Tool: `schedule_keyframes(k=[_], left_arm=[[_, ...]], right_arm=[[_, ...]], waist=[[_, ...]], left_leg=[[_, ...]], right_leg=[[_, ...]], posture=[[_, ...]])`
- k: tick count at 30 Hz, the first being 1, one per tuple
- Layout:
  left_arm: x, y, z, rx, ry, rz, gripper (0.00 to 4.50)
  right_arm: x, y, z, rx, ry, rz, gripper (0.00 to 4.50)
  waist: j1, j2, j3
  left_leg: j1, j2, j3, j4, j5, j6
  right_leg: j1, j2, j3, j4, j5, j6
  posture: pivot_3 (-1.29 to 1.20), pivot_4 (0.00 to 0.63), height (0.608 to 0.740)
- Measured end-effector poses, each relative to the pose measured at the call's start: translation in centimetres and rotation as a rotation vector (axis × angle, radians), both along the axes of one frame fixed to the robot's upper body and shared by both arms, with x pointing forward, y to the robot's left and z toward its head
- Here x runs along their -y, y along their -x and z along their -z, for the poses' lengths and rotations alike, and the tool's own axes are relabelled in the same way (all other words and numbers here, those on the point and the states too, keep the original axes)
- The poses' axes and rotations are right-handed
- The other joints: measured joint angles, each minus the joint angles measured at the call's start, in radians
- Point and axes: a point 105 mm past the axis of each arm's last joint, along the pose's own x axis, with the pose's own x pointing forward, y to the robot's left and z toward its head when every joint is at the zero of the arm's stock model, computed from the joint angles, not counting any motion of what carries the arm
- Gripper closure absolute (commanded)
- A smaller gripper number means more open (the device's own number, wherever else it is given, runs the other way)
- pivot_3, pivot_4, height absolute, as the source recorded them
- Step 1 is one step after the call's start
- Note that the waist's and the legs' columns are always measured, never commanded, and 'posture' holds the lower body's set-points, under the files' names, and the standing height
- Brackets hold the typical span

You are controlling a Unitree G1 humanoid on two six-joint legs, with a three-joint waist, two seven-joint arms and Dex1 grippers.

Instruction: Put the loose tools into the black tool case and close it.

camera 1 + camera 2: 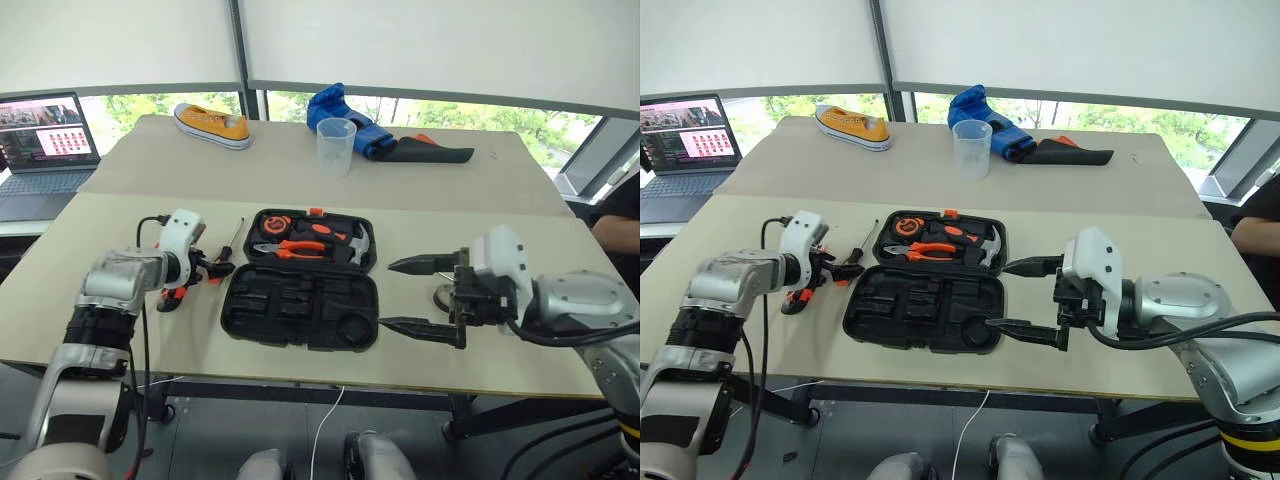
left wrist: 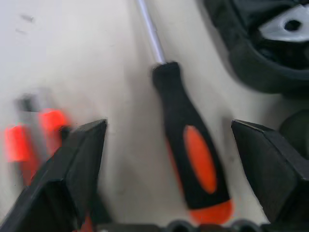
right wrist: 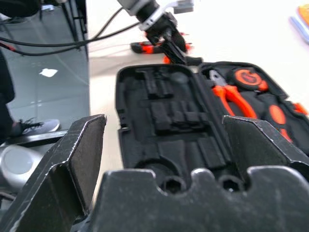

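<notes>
Left wrist view: the left hand (image 2: 169,159) stands open astride a black-orange screwdriver (image 2: 190,159) lying on the tabletop (image 1: 450,380) just beside the open tool case (image 1: 300,305). This looks like the pick-up step; next the fingers must lower and close on the handle. The right hand (image 1: 410,296) hangs open and empty beside the case.

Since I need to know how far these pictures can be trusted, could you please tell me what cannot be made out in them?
- Left wrist view: the orange items beside the black-orange screwdriver are blurred; which tools they are is unclear.
- Left wrist view: the black tool case is cut off by the frame edge.
- Left eye view: the left gripper covers the tools beneath it.
- Left eye view: a small item behind the right gripper is largely hidden.
</notes>
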Motion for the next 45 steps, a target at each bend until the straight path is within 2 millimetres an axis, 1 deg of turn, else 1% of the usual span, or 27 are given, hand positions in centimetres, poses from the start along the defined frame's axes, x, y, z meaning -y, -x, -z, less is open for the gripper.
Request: schedule_keyframes(k=[3, 4, 5, 6, 7, 12, 14, 16, 17, 18, 19, 20, 21, 22, 23, 24, 27, 29, 31, 34, 36, 41, 45], left_arm=[[0.2, -0.3, 0.1, -0.009, -0.001, 0.007, 2.48], [0.3, -0.4, 0.1, -0.013, 0.000, 0.012, 3.02], [0.4, -0.4, 0.1, -0.014, -0.001, 0.013, 3.33], [0.4, -0.4, 0.2, -0.016, 0.001, 0.014, 3.51], [0.3, -0.5, 0.2, -0.017, -0.001, 0.017, 3.59], [-0.1, -0.9, -0.1, -0.017, 0.025, -0.005, 3.59], [-0.5, -1.3, -0.9, 0.042, 0.002, 0.007, 3.59], [-0.4, -1.6, -2.6, 0.147, -0.044, 0.080, 3.59], [0.5, -1.5, -4.5, 0.248, -0.077, 0.181, 3.59], [1.9, -1.1, -6.5, 0.343, -0.089, 0.303, 3.59], [2.9, -0.7, -7.7, 0.401, -0.090, 0.374, 3.59], [4.1, 0.0, -8.8, 0.451, -0.089, 0.468, 3.59], [5.7, 1.1, -9.6, 0.493, -0.088, 0.600, 3.59], [6.4, 1.7, -9.7, 0.499, -0.091, 0.670, 3.59], [7.4, 2.6, -9.2, 0.483, -0.096, 0.767, 3.59], [8.1, 3.3, -8.2, 0.444, -0.100, 0.849, 3.59], [9.5, 4.5, -5.3, 0.318, -0.105, 0.999, 3.59], [9.6, 4.7, -4.1, 0.274, -0.152, 1.053, 3.59], [9.3, 4.3, -3.0, 0.242, -0.220, 1.072, 3.59], [9.0, 3.6, -2.3, 0.238, -0.278, 1.074, 3.59], [9.3, 3.3, -2.2, 0.242, -0.299, 1.089, 3.59], [9.4, 2.9, -2.0, 0.239, -0.335, 1.123, 3.59], [9.2, 2.7, -1.7, 0.237, -0.356, 1.132, 3.59]], right_arm=[[-0.1, -0.1, 0.1, 0.002, 0.006, 0.001, 0.00], [-0.2, 0.0, 0.2, -0.002, 0.008, -0.003, 0.00], [-0.3, 0.0, 0.2, -0.004, 0.007, -0.005, 0.00], [-0.3, 0.0, 0.3, -0.005, 0.007, -0.005, 0.00], [-0.3, -0.1, 0.3, -0.005, 0.006, -0.002, 0.00], [-0.2, -0.2, 0.3, 0.000, 0.004, 0.013, 0.00], [-0.1, -0.1, 0.4, -0.006, 0.003, 0.018, 0.00], [0.1, 0.0, 0.5, -0.023, -0.003, 0.025, 0.00], [0.6, 0.0, 0.7, -0.038, -0.002, 0.042, 0.00], [0.9, 0.0, 1.0, -0.053, 0.001, 0.058, 0.00], [1.0, 0.0, 1.1, -0.059, 0.001, 0.064, 0.00], [1.1, 0.0, 1.1, -0.060, 0.000, 0.067, 0.00], [1.2, 0.0, 1.3, -0.067, 0.000, 0.075, 0.00], [1.3, 0.0, 1.4, -0.070, -0.001, 0.078, 0.00], [1.4, 0.0, 1.4, -0.071, -0.001, 0.083, 0.00], [1.4, 0.0, 1.4, -0.070, -0.002, 0.085, 0.00], [1.4, 0.0, 1.3, -0.062, -0.002, 0.094, 0.00], [1.3, 0.1, 1.2, -0.057, -0.001, 0.099, 0.00], [1.4, 0.1, 1.2, -0.054, -0.001, 0.109, 0.00], [1.5, 0.3, 1.4, -0.058, 0.001, 0.117, 0.00], [1.5, 0.4, 1.4, -0.057, 0.003, 0.127, 0.00], [1.7, 0.3, 1.3, -0.051, -0.004, 0.152, 0.00], [1.5, 0.5, 1.3, -0.058, -0.015, 0.151, 0.00]], waist=[[0.002, 0.000, 0.000], [0.002, 0.000, 0.000], [0.002, 0.000, 0.000], [0.001, 0.000, 0.000], [0.002, 0.000, 0.000], [0.001, 0.000, 0.000], [0.001, -0.001, 0.001], [0.000, -0.002, 0.001], [0.001, -0.002, 0.001], [0.001, -0.002, 0.001], [0.002, -0.002, 0.001], [0.003, -0.001, 0.001], [0.005, -0.001, 0.001], [0.004, -0.001, 0.001], [0.003, -0.001, 0.001], [0.002, -0.001, 0.001], [0.000, -0.001, 0.001], [-0.001, -0.001, 0.001], [-0.001, -0.001, 0.001], [0.001, -0.001, 0.001], [0.001, -0.001, 0.001], [0.001, -0.001, 0.001], [0.001, -0.001, 0.001]], left_leg=[[-0.001, 0.000, 0.000, 0.001, 0.000, 0.001], [-0.001, -0.001, 0.000, 0.001, 0.000, 0.001], [-0.001, -0.001, -0.001, 0.002, 0.000, 0.001], [-0.001, -0.001, -0.001, 0.002, 0.000, 0.001], [-0.001, -0.001, -0.001, 0.002, 0.000, 0.001], [-0.002, -0.001, -0.003, 0.003, 0.001, 0.002], [-0.003, 0.000, -0.004, 0.003, 0.001, 0.002], [-0.004, 0.001, -0.004, 0.003, 0.001, 0.002], [-0.005, 0.001, -0.005, 0.003, 0.001, 0.002], [-0.006, 0.001, -0.004, 0.003, 0.001, 0.002], [-0.006, 0.001, -0.004, 0.003, 0.001, 0.002], [-0.006, 0.001, -0.004, 0.003, 0.001, 0.002], [-0.007, 0.001, -0.003, 0.003, 0.001, 0.002], [-0.007, 0.001, -0.003, 0.003, 0.001, 0.002], [-0.007, 0.001, -0.003, 0.003, 0.001, 0.002], [-0.007, 0.001, -0.003, 0.003, 0.001, 0.002], [-0.007, 0.001, -0.002, 0.004, 0.001, 0.002], [-0.006, 0.001, -0.003, 0.004, 0.001, 0.002], [-0.006, 0.002, -0.003, 0.004, 0.001, 0.002], [-0.007, 0.001, -0.004, 0.006, 0.001, 0.004], [-0.010, 0.002, -0.005, 0.009, -0.001, 0.007], [-0.019, 0.002, -0.006, 0.016, -0.004, 0.013], [-0.020, 0.001, -0.006, 0.017, -0.004, 0.014]], right_leg=[[0.000, -0.002, -0.001, 0.001, 0.000, 0.001], [0.000, -0.002, -0.001, 0.001, 0.000, 0.001], [0.000, -0.003, -0.002, 0.001, 0.000, 0.001], [0.000, -0.003, -0.002, 0.001, 0.000, 0.001], [0.000, -0.003, -0.002, 0.001, 0.000, 0.001], [0.001, -0.004, -0.004, 0.002, 0.000, 0.001], [0.000, -0.005, -0.006, 0.001, 0.000, 0.001], [0.000, -0.005, -0.007, 0.001, 0.000, 0.001], [-0.001, -0.006, -0.010, 0.001, 0.001, 0.000], [-0.001, -0.006, -0.012, 0.000, 0.001, 0.000], [-0.001, -0.006, -0.013, 0.000, 0.001, 0.000], [0.000, -0.007, -0.014, -0.001, 0.000, 0.000], [0.000, -0.007, -0.015, -0.002, 0.000, 0.000], [0.000, -0.007, -0.015, -0.002, 0.000, 0.000], [0.001, -0.007, -0.015, -0.002, 0.000, 0.000], [0.001, -0.006, -0.015, -0.002, 0.000, 0.001], [0.001, -0.005, -0.015, -0.002, 0.000, 0.001], [0.001, -0.004, -0.013, -0.002, -0.001, 0.002], [0.001, -0.004, -0.012, -0.002, -0.003, 0.006], [0.001, -0.005, -0.012, -0.002, -0.002, 0.005], [0.001, -0.005, -0.014, -0.002, 0.000, 0.002], [-0.001, -0.006, -0.017, -0.004, 0.002, 0.006], [-0.001, -0.006, -0.017, -0.004, 0.004, 0.008]], posture=[[0.00, 0.150, 0.724], [0.00, 0.150, 0.724], [0.00, 0.150, 0.724], [0.00, 0.150, 0.724], [0.00, 0.150, 0.724], [0.00, 0.150, 0.724], [0.00, 0.150, 0.724], [0.00, 0.150, 0.724], [0.00, 0.150, 0.724], [0.00, 0.150, 0.724], [0.00, 0.150, 0.724], [0.00, 0.150, 0.724], [0.00, 0.150, 0.724], [0.00, 0.150, 0.724], [0.00, 0.150, 0.724], [0.00, 0.150, 0.724], [0.00, 0.150, 0.724], [0.00, 0.150, 0.724], [0.00, 0.150, 0.724], [0.00, 0.150, 0.724], [0.00, 0.150, 0.724], [0.00, 0.150, 0.724], [0.00, 0.150, 0.724]])
